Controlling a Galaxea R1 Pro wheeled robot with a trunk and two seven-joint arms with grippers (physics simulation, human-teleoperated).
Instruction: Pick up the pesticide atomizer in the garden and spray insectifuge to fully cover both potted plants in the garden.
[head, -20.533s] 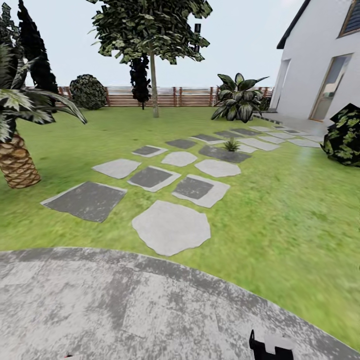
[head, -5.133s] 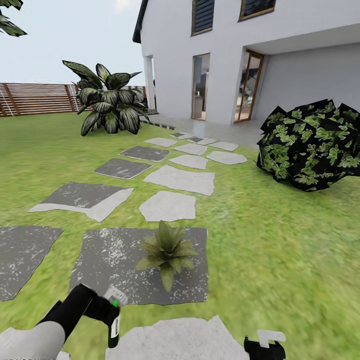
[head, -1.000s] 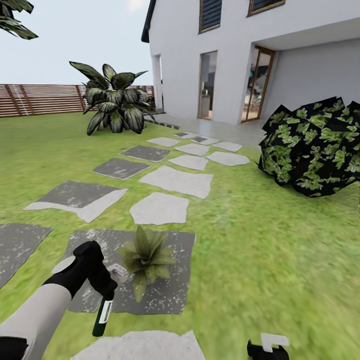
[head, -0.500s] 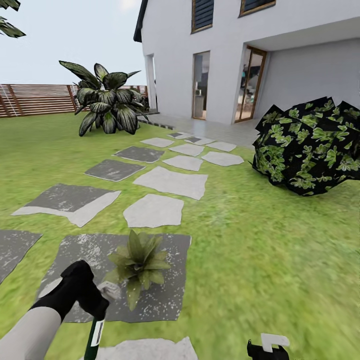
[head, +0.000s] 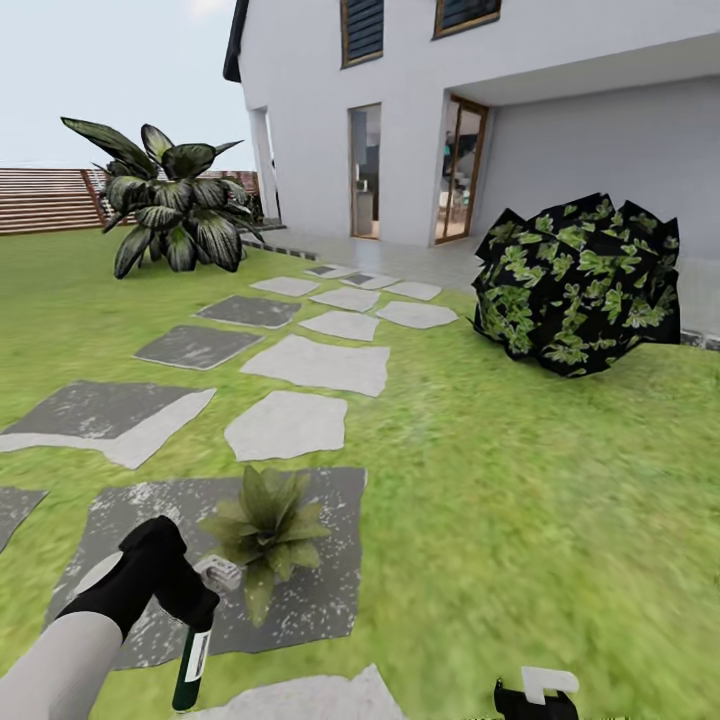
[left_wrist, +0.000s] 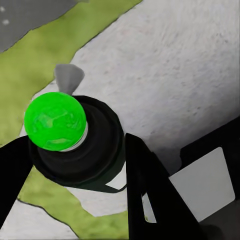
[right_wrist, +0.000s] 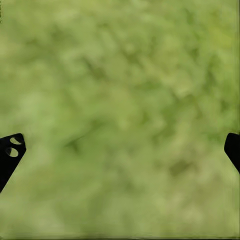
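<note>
Green atomizer (head: 191, 660) in left hand (head: 190, 600)

- The pesticide atomizer (head: 192, 655) is a slim dark green bottle with a white label band, hanging nearly upright with its dark end pointing down at about 6 o'clock, above the grass between two stepping stones. Its upper part sits in the left end effector (head: 195, 600), whose black fingers close around it.
- In the left wrist view the pesticide atomizer (left_wrist: 75, 140) shows end-on: a bright green round cap on a dark collar.
- One potted plant (head: 262, 522), a low rosette of pointed olive-green leaves, stands on a dark grey stepping stone (head: 120, 520), at about 1 o'clock from the bottle, near it.
</note>
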